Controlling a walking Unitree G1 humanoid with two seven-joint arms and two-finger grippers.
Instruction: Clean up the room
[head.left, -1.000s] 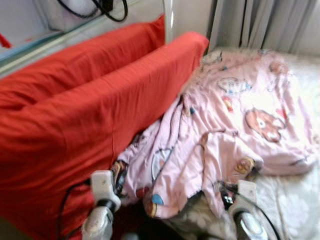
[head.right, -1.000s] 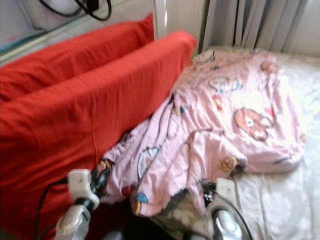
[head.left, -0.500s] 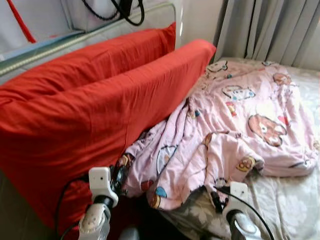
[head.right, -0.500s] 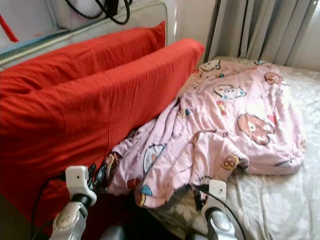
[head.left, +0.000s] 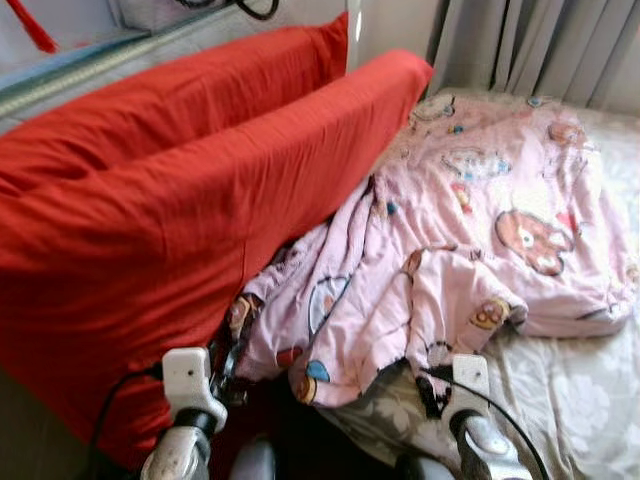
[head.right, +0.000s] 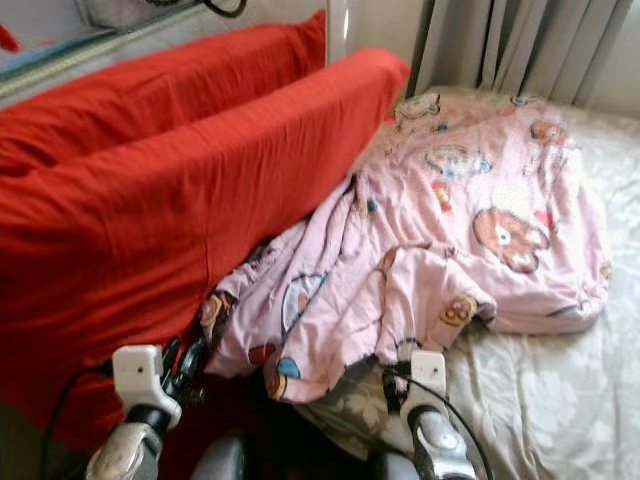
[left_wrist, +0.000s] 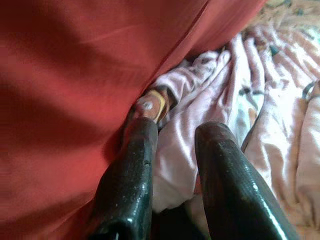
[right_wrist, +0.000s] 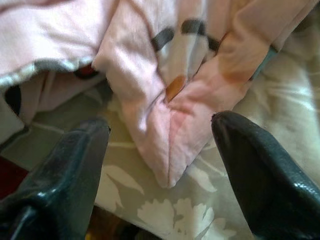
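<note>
Hovering low at near edge of bed: left hand, fingers slightly parted, nothing between them, tips just beside crumpled pink cartoon-print blanket where it meets big red pillow. Right hand spread wide, empty, pointing at folded blanket corner lying on grey floral bedsheet. Blanket heaped across bed, left edge against red pillow. Second red pillow behind first. Grey curtain at far side.

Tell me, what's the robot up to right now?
Both grippers open: left gripper and right gripper at the pink blanket's near edge. Blanket crumpled on bed. Red cushion crowds the left.
</note>
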